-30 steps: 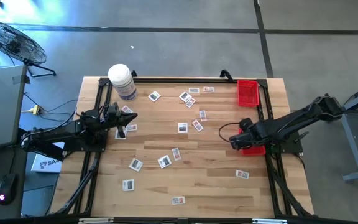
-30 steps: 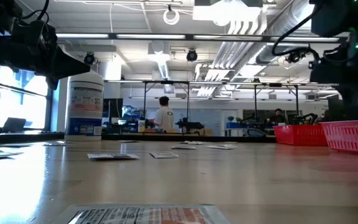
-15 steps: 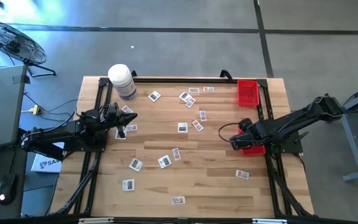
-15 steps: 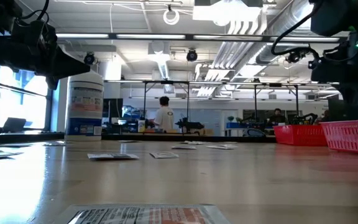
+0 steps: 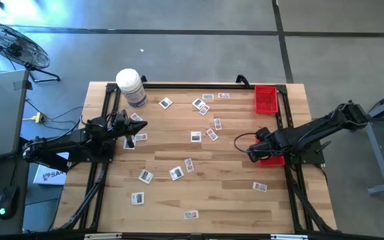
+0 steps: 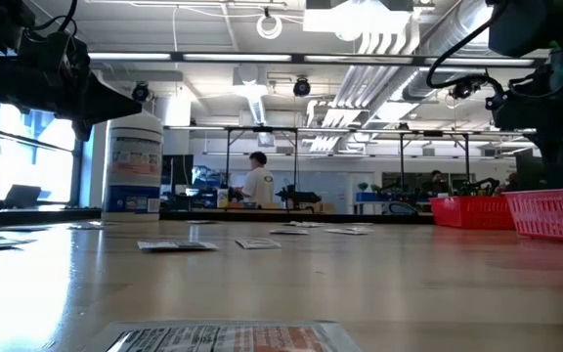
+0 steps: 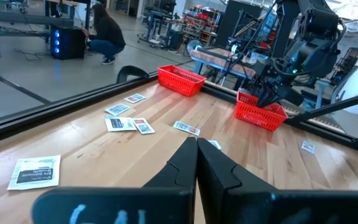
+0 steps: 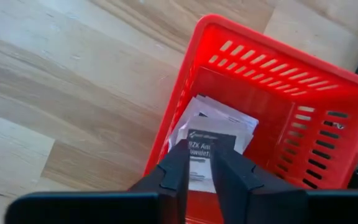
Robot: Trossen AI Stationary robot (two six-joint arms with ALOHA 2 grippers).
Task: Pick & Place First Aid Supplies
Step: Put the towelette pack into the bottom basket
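Packets point(image 5: 195, 137): roughly seventeen on table point(image 5: 225, 193); right hand point(image 8: 196, 163) parted over basket point(image 8: 303, 124); left hand point(image 7: 197, 163) clenched.

Small flat white packets point(image 5: 177, 173), dark and reddish print, lying scattered across the wooden top; several more piled in a red basket point(image 8: 303, 118) at right.

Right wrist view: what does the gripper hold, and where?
Apparently nothing: the fingers of the right gripper stand parted over the red plastic basket, small white square packets lying below them.
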